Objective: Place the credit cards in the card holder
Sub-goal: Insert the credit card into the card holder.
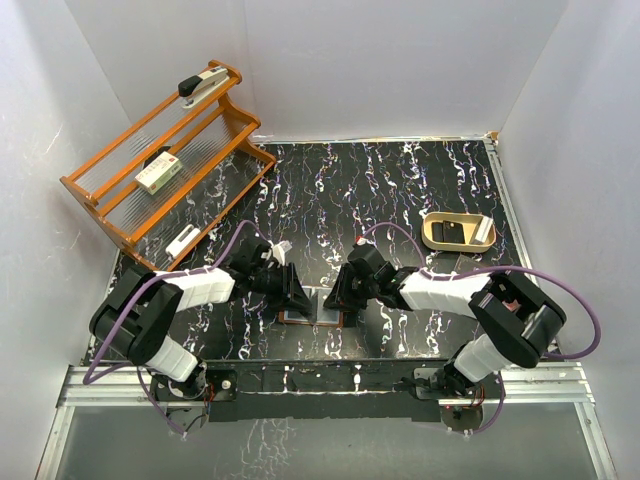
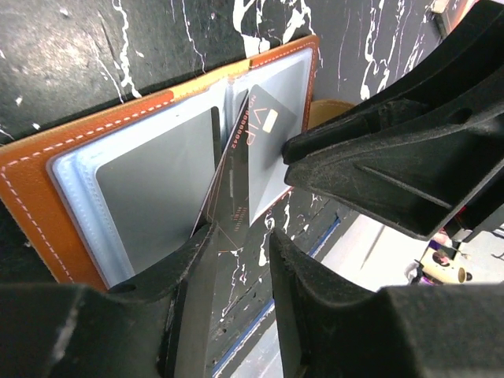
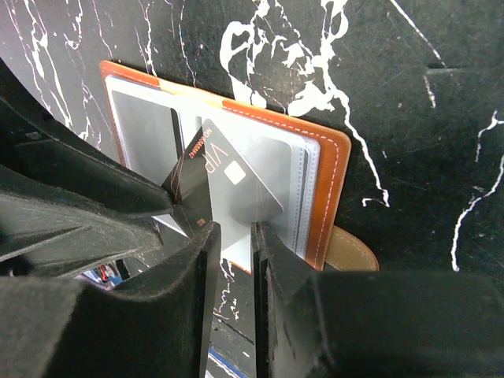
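The card holder [image 1: 318,312] lies spread open near the table's front edge. It has orange-brown leather [image 2: 39,189] and pale plastic pockets [image 3: 142,134]. Its snap tab [image 3: 350,256] sticks out on the right. One grey credit card [image 3: 244,189] with a chip and VIP lettering stands tilted over the middle fold, part of its face dark [image 2: 236,165]. My left gripper [image 2: 240,236] straddles the card's lower edge with a gap showing beside the card. My right gripper [image 3: 235,232] faces it, jaws narrowly apart around the card's lower corner. The two grippers [image 1: 297,293] [image 1: 340,292] nearly touch over the holder.
A wooden rack [image 1: 100,205] stands at the back left, with a stapler [image 1: 203,83] and a white-and-green box [image 1: 158,172] on it. A tan tray [image 1: 484,240] holding dark items sits at the right. White walls close in the table.
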Controlling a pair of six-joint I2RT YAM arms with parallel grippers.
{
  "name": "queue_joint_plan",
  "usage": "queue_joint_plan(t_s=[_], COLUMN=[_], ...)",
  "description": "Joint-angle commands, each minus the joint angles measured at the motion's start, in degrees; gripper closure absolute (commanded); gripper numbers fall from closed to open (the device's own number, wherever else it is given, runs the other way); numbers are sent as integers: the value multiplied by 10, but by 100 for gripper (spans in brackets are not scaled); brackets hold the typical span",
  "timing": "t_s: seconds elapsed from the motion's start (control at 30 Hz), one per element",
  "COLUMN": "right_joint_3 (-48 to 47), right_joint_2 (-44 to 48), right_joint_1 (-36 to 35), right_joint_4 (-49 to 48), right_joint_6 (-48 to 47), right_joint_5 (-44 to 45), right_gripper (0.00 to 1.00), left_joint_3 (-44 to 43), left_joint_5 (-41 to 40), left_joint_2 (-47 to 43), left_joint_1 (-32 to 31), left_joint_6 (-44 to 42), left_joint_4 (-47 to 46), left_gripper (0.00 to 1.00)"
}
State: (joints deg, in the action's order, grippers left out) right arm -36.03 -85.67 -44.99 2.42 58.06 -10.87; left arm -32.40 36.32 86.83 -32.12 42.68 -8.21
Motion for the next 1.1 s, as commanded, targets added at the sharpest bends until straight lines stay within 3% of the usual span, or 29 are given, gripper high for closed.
queue_joint_plan(t_s=[0.0,0.17,0.37,0.5,0.63,1.07], right_joint_3=[22,27,28,29,27,26], right_joint_2=[-12,-18,-15,-14,-14,-20], right_joint_1=[-3,-3,-2,-3,-3,-3], right_joint_4=[-1,-9,-3,3,8,6], right_joint_6=[-8,-8,-10,-15,-20,-22], right_joint_5=[32,31,37,39,44,43], right_gripper=[79,81,82,82,82,83], left_joint_3=[10,15,11,-20,-44,-29], left_joint_5=[45,50,18,-44,-88,-48], left_joint_2=[-3,-7,-16,-39,-41,7], left_joint_1=[-3,-2,-3,-3,-3,-3], left_joint_6=[23,39,13,-30,-58,-46], left_joint_4=[-32,-50,2,88,135,89], left_gripper=[69,72,78,65,62,62])
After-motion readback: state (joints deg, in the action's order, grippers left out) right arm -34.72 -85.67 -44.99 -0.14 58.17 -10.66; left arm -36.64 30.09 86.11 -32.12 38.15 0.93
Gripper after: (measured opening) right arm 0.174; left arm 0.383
